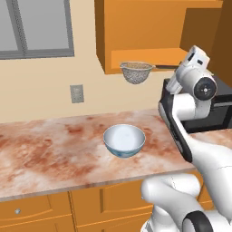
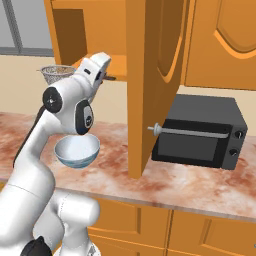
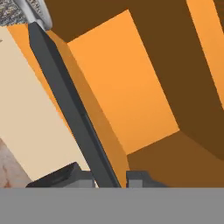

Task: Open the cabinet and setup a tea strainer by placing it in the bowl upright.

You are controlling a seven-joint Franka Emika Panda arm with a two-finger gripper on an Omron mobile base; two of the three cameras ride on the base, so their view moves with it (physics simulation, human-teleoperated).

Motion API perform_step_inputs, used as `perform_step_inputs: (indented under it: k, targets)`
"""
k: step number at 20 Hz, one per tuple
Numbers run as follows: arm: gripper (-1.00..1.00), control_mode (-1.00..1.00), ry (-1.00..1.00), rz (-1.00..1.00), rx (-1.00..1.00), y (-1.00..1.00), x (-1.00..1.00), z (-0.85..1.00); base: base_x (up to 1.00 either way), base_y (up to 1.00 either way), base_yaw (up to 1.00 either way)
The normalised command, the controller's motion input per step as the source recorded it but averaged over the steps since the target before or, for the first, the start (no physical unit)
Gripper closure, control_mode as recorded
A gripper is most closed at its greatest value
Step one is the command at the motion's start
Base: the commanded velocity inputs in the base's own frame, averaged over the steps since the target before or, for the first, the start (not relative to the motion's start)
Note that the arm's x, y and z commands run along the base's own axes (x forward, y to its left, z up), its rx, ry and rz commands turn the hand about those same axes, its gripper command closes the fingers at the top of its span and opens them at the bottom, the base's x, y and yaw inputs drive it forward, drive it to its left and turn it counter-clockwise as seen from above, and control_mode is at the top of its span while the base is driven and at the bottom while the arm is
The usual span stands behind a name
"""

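Holding the tea strainer (image 1: 137, 71) by its handle, the gripper (image 3: 111, 177) closed tight, could tip it short of the bowl (image 1: 124, 140)

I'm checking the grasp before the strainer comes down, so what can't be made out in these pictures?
- Claw: its tips show near the hand view's bottom edge; in both base views the white hand covers it.
- Tea strainer: in the left base view the arm hides the handle's far end; in the hand view the top edge cuts off the basket.
- Bowl: in the right base view the arm hides part of its rim.
- Cabinet: in the right base view the open door hides most of the inside.
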Motion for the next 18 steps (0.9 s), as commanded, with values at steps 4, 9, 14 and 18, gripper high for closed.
perform_step_inputs:
  k: [4,9,14,18]
  targets:
    - [1.00,-1.00,0.00,0.08,-0.18,0.00,0.00,-0.61,0.00,0.00,0.00]
    - [1.00,-1.00,0.00,0.10,-0.15,0.00,0.00,-0.59,0.00,0.00,0.00]
    - [1.00,-1.00,0.00,0.12,-0.11,0.00,-0.18,-0.26,0.00,0.00,0.00]
    - [1.00,-1.00,0.00,0.17,-0.06,0.04,-0.07,-0.37,0.00,0.00,0.00]
